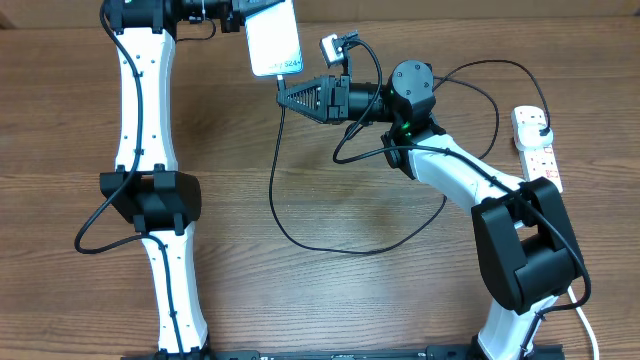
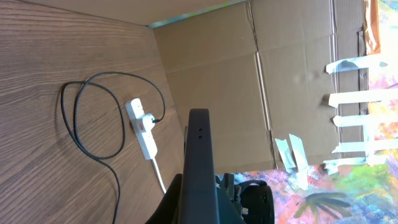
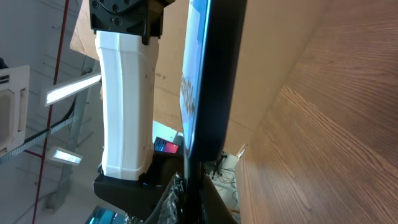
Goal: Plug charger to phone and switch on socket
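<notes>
The left tool (image 1: 245, 15) is pressed together on the phone (image 1: 273, 40), gripping it by one end at the far edge of the wooden surface (image 1: 60, 120). The phone is held up off the wood, with its pale blue screen lit and turned towards the overhead camera. A line of small text sits near the end closest to the other arm. From the left wrist I see the phone only as a thin dark slab, edge-on, rising out of the fingers.

The right tool (image 1: 285, 93) points in from the side. Its tip is right at the phone's free end, and it is clamped shut on the connector end of the charger (image 1: 275, 190). From the right wrist the phone's black edge stands directly above the fingers, but I cannot tell whether the connector is actually seated in the port.

From that tip the thin black cable drops towards the near side of the surface. It sweeps round in a wide loose loop on the wood, passes under the right arm and rises to the socket (image 1: 540, 150). The socket is a white power strip lying flat near the right edge, well apart from the phone. The charger's white plug (image 1: 541, 128) is pushed into one of the outlets at its far end. The strip's thick white cord (image 1: 585, 325) runs off towards the near edge. A cardboard wall (image 2: 217, 62) stands behind the surface.
</notes>
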`<state>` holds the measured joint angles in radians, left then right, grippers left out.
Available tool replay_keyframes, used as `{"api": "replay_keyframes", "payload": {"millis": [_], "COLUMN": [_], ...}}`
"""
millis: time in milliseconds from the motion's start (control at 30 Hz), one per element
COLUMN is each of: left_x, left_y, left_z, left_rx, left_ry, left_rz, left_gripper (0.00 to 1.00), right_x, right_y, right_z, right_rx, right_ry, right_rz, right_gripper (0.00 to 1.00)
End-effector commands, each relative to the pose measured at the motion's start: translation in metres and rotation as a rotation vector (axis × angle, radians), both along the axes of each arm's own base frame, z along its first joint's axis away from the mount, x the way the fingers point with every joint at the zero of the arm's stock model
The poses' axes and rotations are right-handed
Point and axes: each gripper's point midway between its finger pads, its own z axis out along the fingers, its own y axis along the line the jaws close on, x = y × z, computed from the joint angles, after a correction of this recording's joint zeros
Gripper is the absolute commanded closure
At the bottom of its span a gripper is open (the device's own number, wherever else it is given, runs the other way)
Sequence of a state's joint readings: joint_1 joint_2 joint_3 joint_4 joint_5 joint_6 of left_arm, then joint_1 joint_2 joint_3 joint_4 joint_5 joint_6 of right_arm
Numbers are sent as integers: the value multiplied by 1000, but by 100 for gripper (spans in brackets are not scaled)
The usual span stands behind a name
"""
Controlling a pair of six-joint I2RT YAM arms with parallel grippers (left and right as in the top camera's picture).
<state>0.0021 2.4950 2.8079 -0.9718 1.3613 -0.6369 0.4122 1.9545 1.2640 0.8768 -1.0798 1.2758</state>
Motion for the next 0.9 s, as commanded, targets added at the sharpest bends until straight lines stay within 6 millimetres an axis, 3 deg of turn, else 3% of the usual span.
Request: {"api": "replay_keyframes", "payload": {"millis": [0, 867], "left_x": [-10, -22], "left_y": [-3, -15], "left_z": [14, 20], "left_rx": [-34, -65], "left_ry": [-9, -54], "left_rz": [-44, -117], "left_gripper": [96, 96], "right_x": [7, 13], "right_y": [-3, -4], "right_z": [7, 8], "right_rx": [13, 21], "right_ry": [-15, -4], "right_rz": [-32, -64], "right_gripper": [96, 96]}}
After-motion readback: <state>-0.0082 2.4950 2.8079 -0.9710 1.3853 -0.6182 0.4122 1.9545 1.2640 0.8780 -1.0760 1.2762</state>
